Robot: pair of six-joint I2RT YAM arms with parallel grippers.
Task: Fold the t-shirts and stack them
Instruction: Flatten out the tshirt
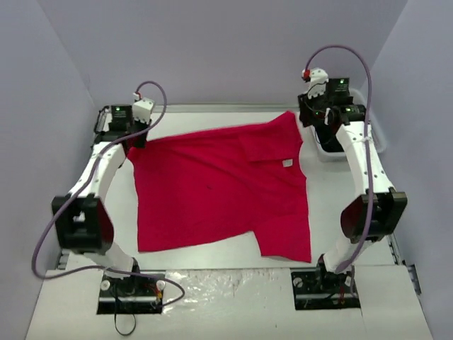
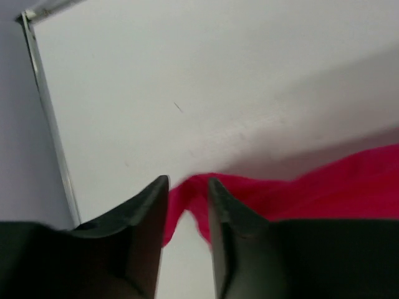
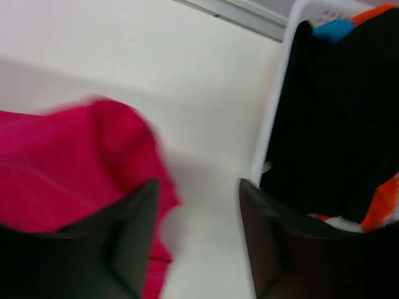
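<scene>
Counter (image 1: 212, 258), white, carries the crimson t-shirt (image 1: 212, 184) spread nearly flat across the middle of the top view, one sleeve reaching toward the upper right. At far right the white basket (image 3: 274, 106) holds a black t-shirt (image 3: 349, 112) and an orange t-shirt (image 3: 386, 205). At the shirt's upper-left corner the left gripper (image 2: 188, 180) has its jaws slightly parted, with red cloth showing in the gap. Between sleeve and basket the right gripper (image 3: 198, 184) hangs with its jaws partly open. The neck label (image 1: 288, 163) lies right of centre.

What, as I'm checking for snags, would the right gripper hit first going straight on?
Likely the bare table, between the red t-shirt and the white basket; the right gripper is open with neither in its gap. Depth unclear.
</scene>
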